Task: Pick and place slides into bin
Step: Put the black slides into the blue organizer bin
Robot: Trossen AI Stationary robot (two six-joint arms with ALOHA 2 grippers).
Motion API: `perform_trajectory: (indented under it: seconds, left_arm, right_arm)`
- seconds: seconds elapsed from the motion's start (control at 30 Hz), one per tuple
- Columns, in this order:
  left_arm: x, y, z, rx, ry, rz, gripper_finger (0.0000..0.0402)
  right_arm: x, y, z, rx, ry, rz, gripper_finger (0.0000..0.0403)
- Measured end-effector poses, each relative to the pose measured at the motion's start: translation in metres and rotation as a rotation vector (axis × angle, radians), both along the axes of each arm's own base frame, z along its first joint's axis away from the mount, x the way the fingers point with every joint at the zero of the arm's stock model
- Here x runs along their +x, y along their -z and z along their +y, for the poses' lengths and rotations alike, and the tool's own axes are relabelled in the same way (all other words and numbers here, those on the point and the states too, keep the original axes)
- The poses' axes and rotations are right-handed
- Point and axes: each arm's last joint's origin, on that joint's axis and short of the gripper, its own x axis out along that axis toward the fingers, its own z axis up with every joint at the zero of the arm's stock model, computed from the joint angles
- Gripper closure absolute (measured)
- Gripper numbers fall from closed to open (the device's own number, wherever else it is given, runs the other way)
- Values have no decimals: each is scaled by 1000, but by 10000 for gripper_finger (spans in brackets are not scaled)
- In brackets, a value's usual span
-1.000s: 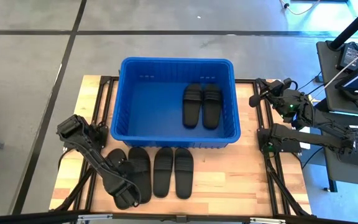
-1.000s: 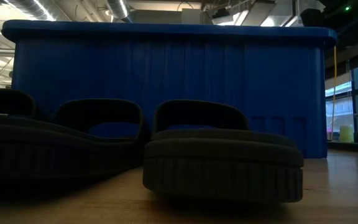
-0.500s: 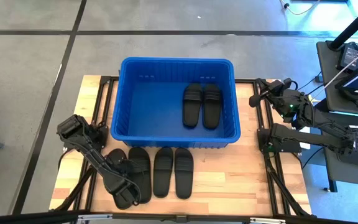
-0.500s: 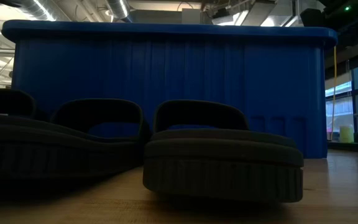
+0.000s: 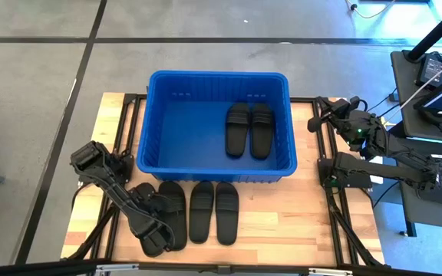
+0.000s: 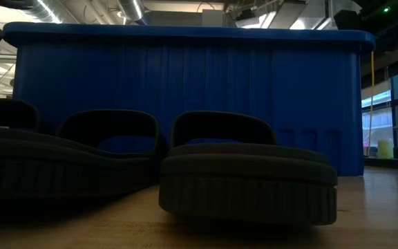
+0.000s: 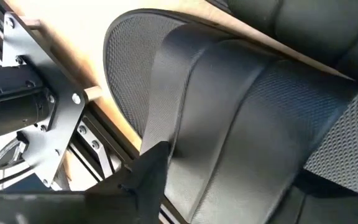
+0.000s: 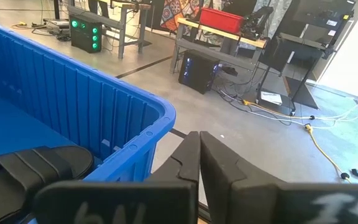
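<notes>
The blue bin [image 5: 217, 75] stands at the table's far middle with two black slides [image 5: 249, 130] lying side by side on its floor, on the right. Four more slides lie on the table in front of it: one pair at the left [image 5: 173, 208] and one pair in the middle [image 5: 213, 212]. My left gripper [image 5: 153, 236] is down over the leftmost slide [image 5: 144, 193], close to its wide strap [image 7: 229, 112]. My right gripper [image 5: 315, 123] is shut and empty, raised beside the bin's right wall [image 8: 104, 93].
Black frame rails [image 5: 336, 222] run along the table's left and right sides. In the low view the middle slides [image 6: 247, 166] stand in front of the bin's near wall [image 6: 185, 69]. Bare wood [image 5: 282, 222] lies at the near right. Desks and equipment stand in the room beyond.
My left arm has shifted a little over the leftmost slide, and a dark part of it has come into the low view's upper left corner. The slides have stayed where they were.
</notes>
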Motion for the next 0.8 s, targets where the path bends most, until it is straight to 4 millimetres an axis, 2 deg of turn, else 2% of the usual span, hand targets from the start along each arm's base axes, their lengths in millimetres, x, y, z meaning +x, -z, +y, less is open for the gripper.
perform_trajectory:
  seconds: [0.53,0.67,0.8]
  left_arm:
    - [2,2,-4,-66,-21,-9,385]
    - [5,-4,-11,-159,-54,29,390]
    - [13,-23,-23,-262,-59,2,393]
  right_arm:
    - [0,0,0,-1,0,5,392]
    - [0,0,0,-1,0,5,396]
    - [0,0,0,-1,0,5,391]
